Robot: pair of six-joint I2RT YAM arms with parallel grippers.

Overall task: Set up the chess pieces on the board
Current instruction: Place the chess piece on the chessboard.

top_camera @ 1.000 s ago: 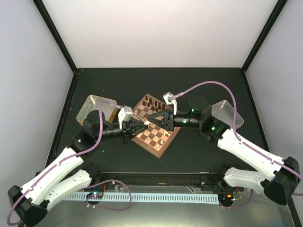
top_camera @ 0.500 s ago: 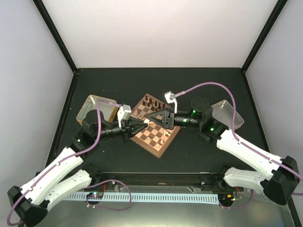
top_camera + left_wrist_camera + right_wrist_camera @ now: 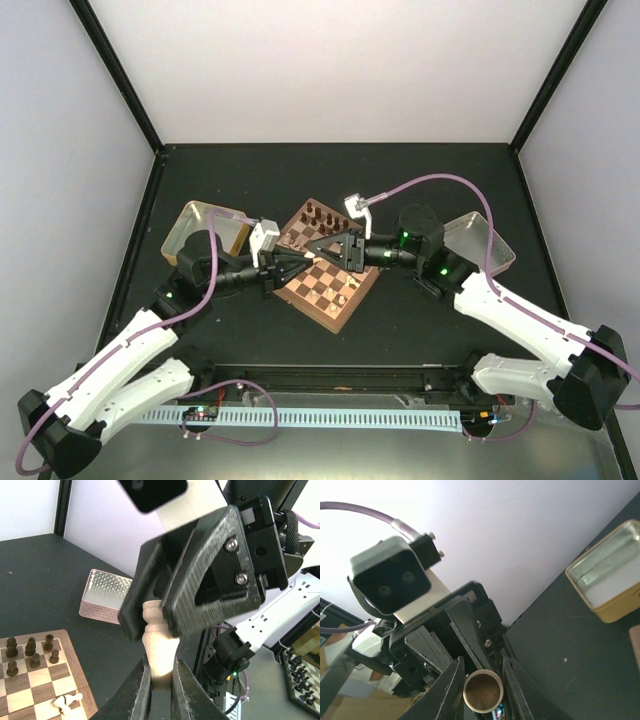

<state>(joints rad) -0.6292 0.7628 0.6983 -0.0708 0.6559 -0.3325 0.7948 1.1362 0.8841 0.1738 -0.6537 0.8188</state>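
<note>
Both grippers meet tip to tip above the board [image 3: 318, 302]. My left gripper [image 3: 299, 263] [image 3: 161, 663] is shut on one end of a pale cream chess piece [image 3: 159, 642]. My right gripper [image 3: 313, 252] [image 3: 481, 669] closes on its other end, fingers against both sides. The piece's round felt base [image 3: 483, 692] faces the right wrist camera. Several dark pieces [image 3: 321, 214] [image 3: 31, 652] stand along the board's far rows. A pale piece [image 3: 348, 284] [image 3: 67, 701] lies tipped over on the board.
A gold tin tray [image 3: 196, 226] [image 3: 609, 575] sits left of the board. A metal tray [image 3: 484, 240] [image 3: 103, 597] sits to its right, partly under the right arm. Dark tabletop surrounds the board; cables loop over both arms.
The right gripper has stayed at the pale piece held by the left gripper. The left gripper has stayed in place.
</note>
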